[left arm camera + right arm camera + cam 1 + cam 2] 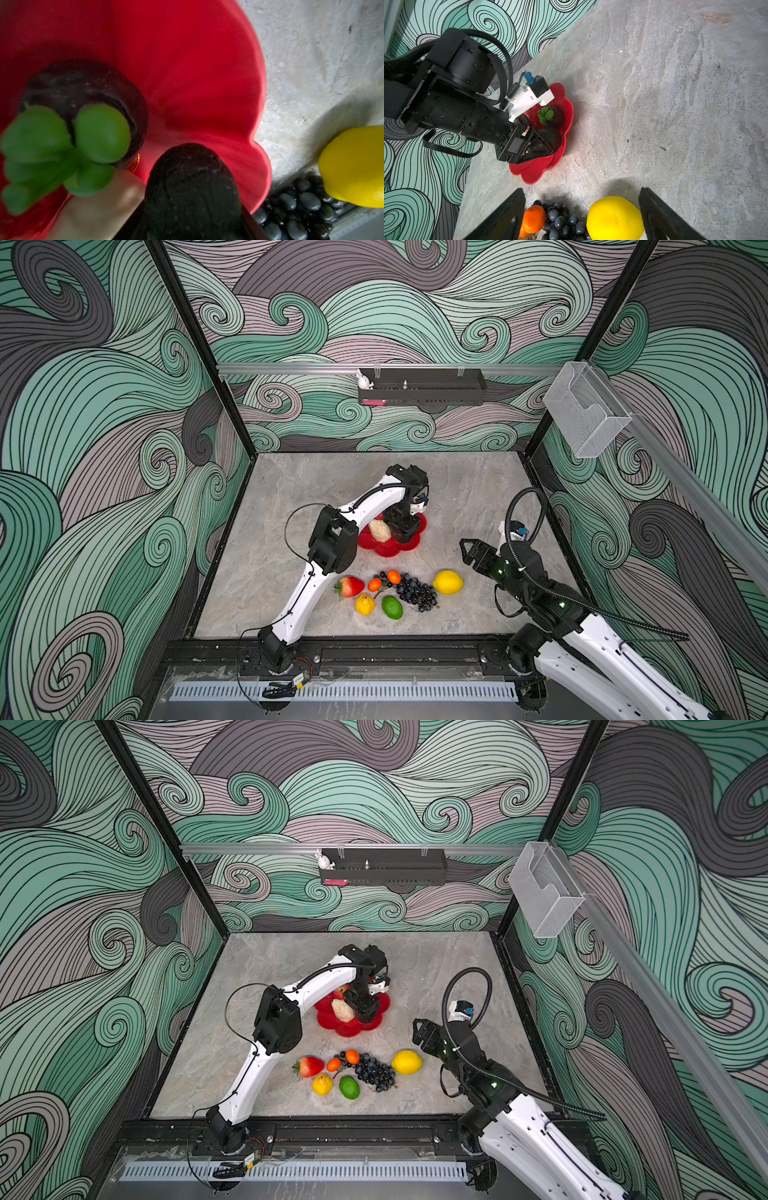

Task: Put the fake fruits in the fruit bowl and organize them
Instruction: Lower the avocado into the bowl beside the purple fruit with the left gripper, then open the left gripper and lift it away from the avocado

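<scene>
Left hand [406, 535] points down; right hand [581, 190] gapes wide

Overhead stereo pair; wrists share fruit bowl [197, 62] (left closest).

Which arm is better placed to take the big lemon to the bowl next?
Right, probably. The right gripper hovers open by the lemon, which sits framed between its jaws in the wrist view. The left gripper is busy in the fruit bowl at a dark fruit.

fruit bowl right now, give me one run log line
left tool: over fruit bowl at dark fruit, grip unclear | right tool: open, near lemon | table: grapes, lime, strawberry unplaced
</scene>
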Robot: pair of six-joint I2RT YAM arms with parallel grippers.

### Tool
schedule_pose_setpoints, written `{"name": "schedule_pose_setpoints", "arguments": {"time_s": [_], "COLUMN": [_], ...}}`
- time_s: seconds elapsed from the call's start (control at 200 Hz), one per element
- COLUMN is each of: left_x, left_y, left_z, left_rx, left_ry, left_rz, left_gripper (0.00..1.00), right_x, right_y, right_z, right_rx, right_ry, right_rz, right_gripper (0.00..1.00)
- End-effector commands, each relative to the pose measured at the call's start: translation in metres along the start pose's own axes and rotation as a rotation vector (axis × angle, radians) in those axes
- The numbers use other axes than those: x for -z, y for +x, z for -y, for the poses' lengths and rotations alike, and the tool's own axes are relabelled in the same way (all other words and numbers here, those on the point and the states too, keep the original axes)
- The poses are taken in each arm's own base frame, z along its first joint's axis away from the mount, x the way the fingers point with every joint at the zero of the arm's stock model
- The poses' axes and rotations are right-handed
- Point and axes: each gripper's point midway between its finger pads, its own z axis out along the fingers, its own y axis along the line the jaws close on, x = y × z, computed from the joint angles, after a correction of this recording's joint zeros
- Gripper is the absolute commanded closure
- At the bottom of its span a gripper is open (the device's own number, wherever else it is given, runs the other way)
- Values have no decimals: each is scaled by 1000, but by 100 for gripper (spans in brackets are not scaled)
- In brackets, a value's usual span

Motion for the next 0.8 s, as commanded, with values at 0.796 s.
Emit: {"name": "schedule_pose_setpoints", "arguments": {"time_s": [0.796], "left_x": [7], "left_y": [5], "left_z": [3], "left_rx": [6], "left_ry": [-5], "left_rz": [-21], "left_gripper": [36], "right_x": [-5], "right_y": [5], "right_z": [5], "right_rx": [-25], "right_ry": [4], "right_rz": [-4], "right_gripper": [14]}}
